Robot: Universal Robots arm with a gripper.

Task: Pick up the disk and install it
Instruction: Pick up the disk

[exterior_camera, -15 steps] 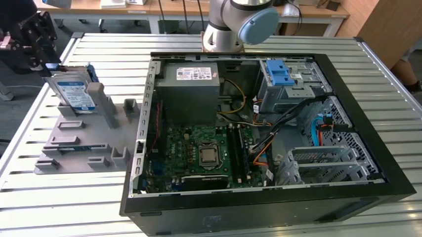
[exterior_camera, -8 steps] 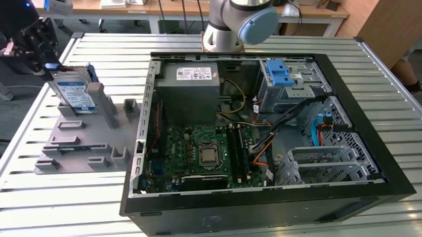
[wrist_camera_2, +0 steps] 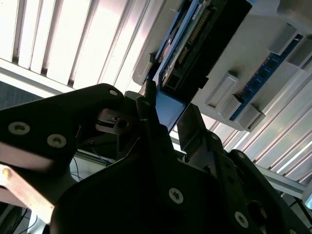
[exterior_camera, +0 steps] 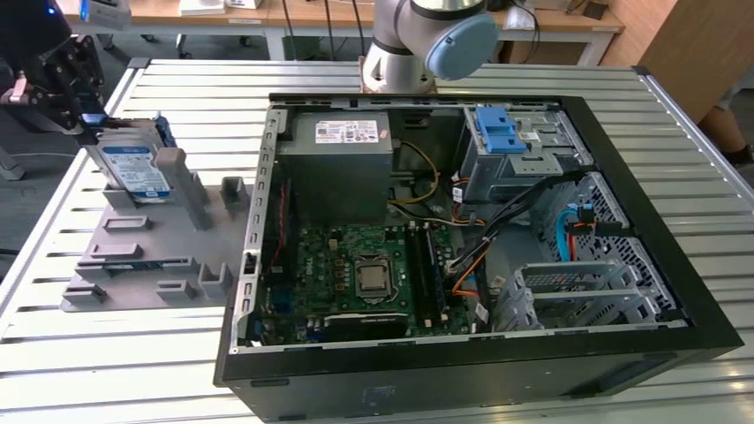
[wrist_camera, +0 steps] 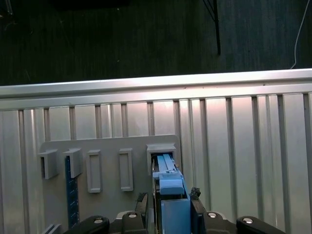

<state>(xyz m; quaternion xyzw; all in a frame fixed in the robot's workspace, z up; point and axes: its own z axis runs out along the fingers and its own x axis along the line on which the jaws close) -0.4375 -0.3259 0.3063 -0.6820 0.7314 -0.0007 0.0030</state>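
Note:
The disk [exterior_camera: 132, 168], silver with a white-and-blue label and a blue frame, stands on edge in a slot of the grey holder block [exterior_camera: 154, 238] at the exterior view's left. My black gripper [exterior_camera: 85, 124] is at its top end. In both wrist views the fingers straddle the disk's blue end: one finger [wrist_camera: 142, 199] on one side, the other [wrist_camera: 195, 195] against the blue frame [wrist_camera: 169, 183]. In the second wrist view the gripper [wrist_camera_2: 168, 114] clasps that blue end, and the disk's dark connector side [wrist_camera_2: 190, 44] runs on into the holder [wrist_camera_2: 253, 53].
An open black computer case [exterior_camera: 471, 230] lies on the slatted metal table [exterior_camera: 118, 371], with a blue-latched drive bay [exterior_camera: 501, 132] at its far right. A blue strip [wrist_camera: 72, 195] sits in another holder slot. The table edge and dark floor [wrist_camera: 146, 39] lie beyond the holder.

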